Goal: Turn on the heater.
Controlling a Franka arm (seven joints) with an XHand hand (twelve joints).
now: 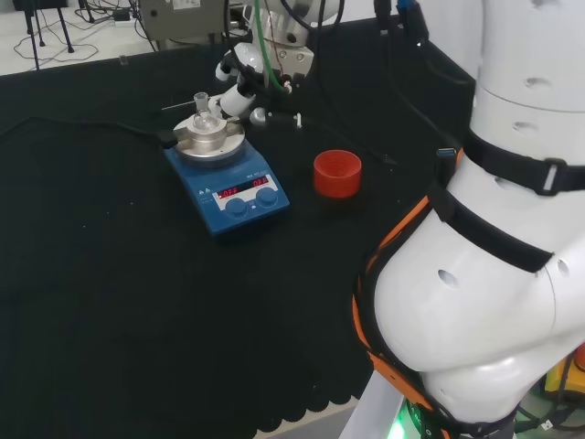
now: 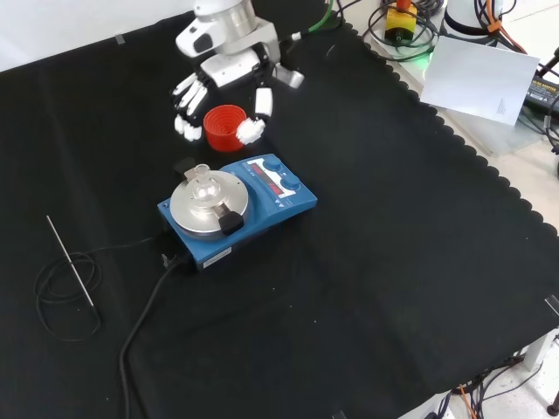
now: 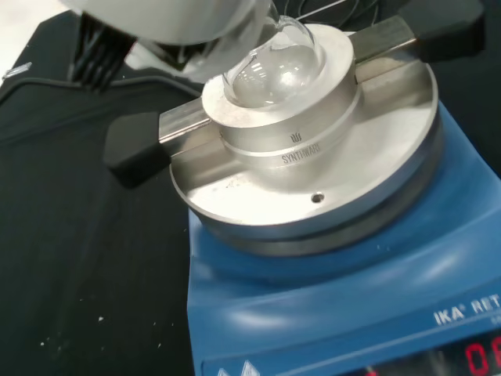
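Note:
The blue heater (image 1: pixel 228 187) (image 2: pixel 253 205) (image 3: pixel 344 298) stands on the black cloth, and its red displays (image 1: pixel 243 189) (image 2: pixel 270 180) are lit. Two blue knobs (image 1: pixel 249 204) sit on its front panel. On its round metal block (image 2: pixel 208 202) (image 3: pixel 313 149) rests a clear glass flask (image 1: pixel 203 115) (image 2: pixel 203 182) (image 3: pixel 273 67). The hand (image 1: pixel 239 84) (image 2: pixel 224 73) hovers just beyond the heater in the head view, fingers (image 2: pixel 186 120) relaxed and spread, holding nothing. In the front view it hangs over the red ribbed ring stand (image 1: pixel 337 173) (image 2: pixel 224 127).
A black power cable (image 2: pixel 148 305) runs from the heater toward the front view's bottom. A thin metal rod (image 2: pixel 70 262) with a coiled lead lies at the left there. A white sheet (image 2: pixel 480 78) lies past the cloth's scalloped edge.

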